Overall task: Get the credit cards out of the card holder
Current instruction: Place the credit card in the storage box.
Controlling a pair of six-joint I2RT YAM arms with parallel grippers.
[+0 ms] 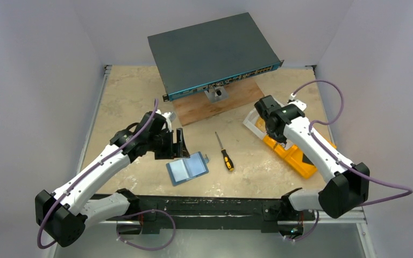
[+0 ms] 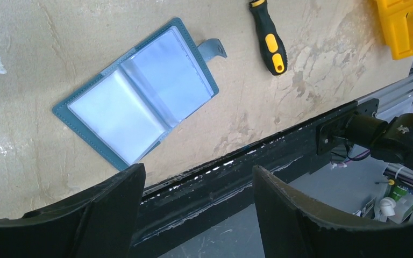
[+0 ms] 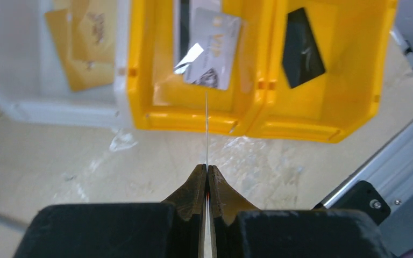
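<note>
Teal-blue folding card holder (image 1: 187, 168) lying open by near edge of beige table (image 1: 140, 97); left claw (image 2: 196, 169) released beside it; right claw (image 3: 206, 169) clenched on thin card (image 3: 206, 129) (edge-on, near yellow plastic bins (image 3: 193, 115)).

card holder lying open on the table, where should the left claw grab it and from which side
Probably the strap tab jutting from the card holder's right cover: its open covers lie flat on the table, leaving little to pinch. Come from above with the open left claw, fingers straddling the tab.

I count one card holder (image 1: 187, 168), one screwdriver (image 1: 223, 151), two yellow bins (image 3: 193, 114), one white tray (image 3: 48, 107), two silver cards (image 3: 215, 51), one black card (image 3: 301, 48), one thin card (image 3: 206, 134) in my right jaws.
</note>
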